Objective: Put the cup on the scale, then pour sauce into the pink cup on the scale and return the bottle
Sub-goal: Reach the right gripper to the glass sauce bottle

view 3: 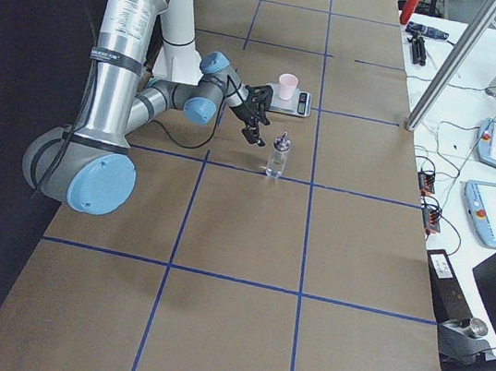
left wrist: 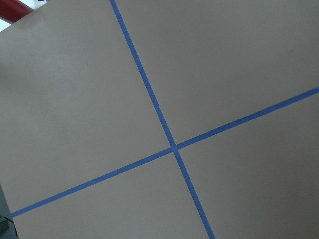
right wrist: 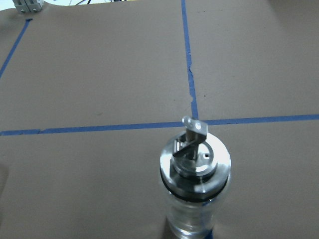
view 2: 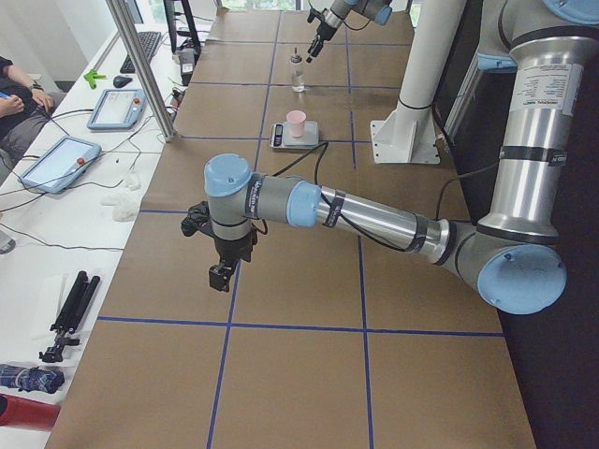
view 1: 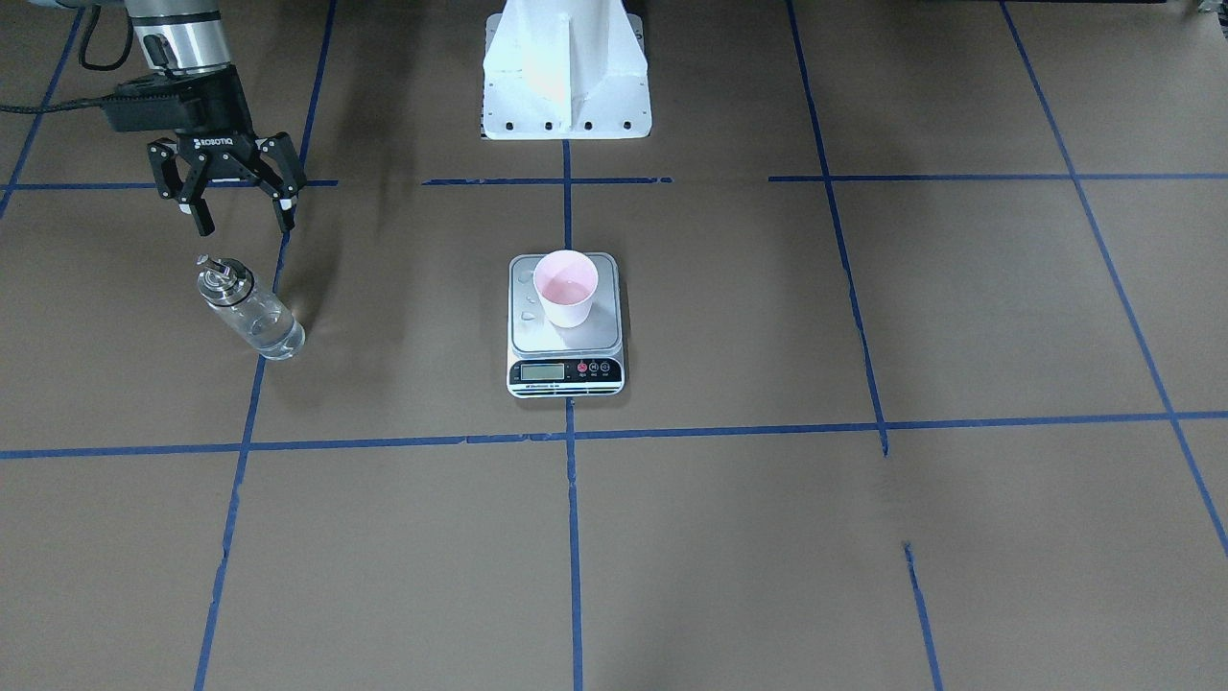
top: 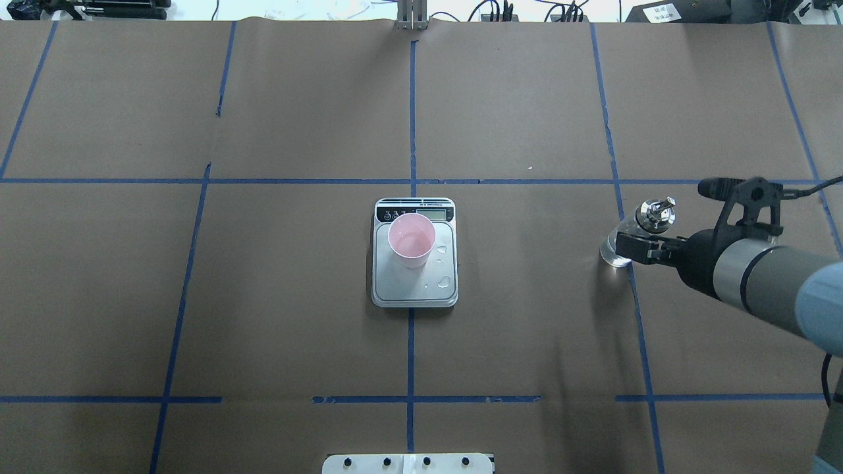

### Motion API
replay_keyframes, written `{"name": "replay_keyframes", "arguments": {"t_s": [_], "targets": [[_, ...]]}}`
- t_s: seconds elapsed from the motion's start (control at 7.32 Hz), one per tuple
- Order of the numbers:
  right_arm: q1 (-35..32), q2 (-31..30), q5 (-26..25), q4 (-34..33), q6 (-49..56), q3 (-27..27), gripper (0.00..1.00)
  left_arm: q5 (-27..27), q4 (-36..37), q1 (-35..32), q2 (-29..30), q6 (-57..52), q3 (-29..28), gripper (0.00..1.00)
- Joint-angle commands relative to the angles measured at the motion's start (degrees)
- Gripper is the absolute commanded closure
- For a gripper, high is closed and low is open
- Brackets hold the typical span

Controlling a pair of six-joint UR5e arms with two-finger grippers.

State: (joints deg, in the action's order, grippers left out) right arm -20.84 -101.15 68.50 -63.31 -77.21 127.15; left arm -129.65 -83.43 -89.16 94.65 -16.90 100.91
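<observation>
Right jaws: spread wide and empty, hanging from the right arm [view 1: 178,38] above the bench [view 1: 863,537].
Bottle [view 1: 251,312]: stands upright on the bench just ahead of and below the right jaws, touching neither jaw; its long axis is vertical, with the metal spout on top.
Cup [view 1: 564,309]: sits on the scale [view 1: 597,332], well off to one side of the right jaws, and seems to hold a little clear sauce [view 1: 568,287] (droplets also lie on the platform).
Left jaws: far from bottle and cup, over bare bench; they are spread wide.
Nearer arm: the right, by a wide margin.
Coming move, as a judgement: the right jaws go down to the bottle and close around it.
</observation>
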Motion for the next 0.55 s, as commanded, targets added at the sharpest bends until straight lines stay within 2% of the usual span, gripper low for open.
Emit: {"name": "replay_keyframes", "arguments": {"t_s": [0.0, 0.14, 0.27, 0.41], "targets": [[3.52, 0.16, -9.58, 0.64, -2.23, -4.17, 0.00, -0.25, -0.07, -0.05, -0.08, -0.06, 0.07, 0.00], [3.96, 0.51, -13.35, 5.95, -2.33, -8.80, 0.00, -0.25, -0.07, -0.05, -0.08, -0.06, 0.07, 0.00], [3.97, 1.82, -14.17, 8.88, -2.33, -11.46, 0.00, -0.25, -0.15, -0.05, -0.08, 0.03, 0.07, 0.00], [3.97, 2.62, -16.62, 9.08, -2.24, -12.79, 0.00, -0.25, -0.07, -0.05, -0.25, 0.03, -0.10, 0.00]]}}
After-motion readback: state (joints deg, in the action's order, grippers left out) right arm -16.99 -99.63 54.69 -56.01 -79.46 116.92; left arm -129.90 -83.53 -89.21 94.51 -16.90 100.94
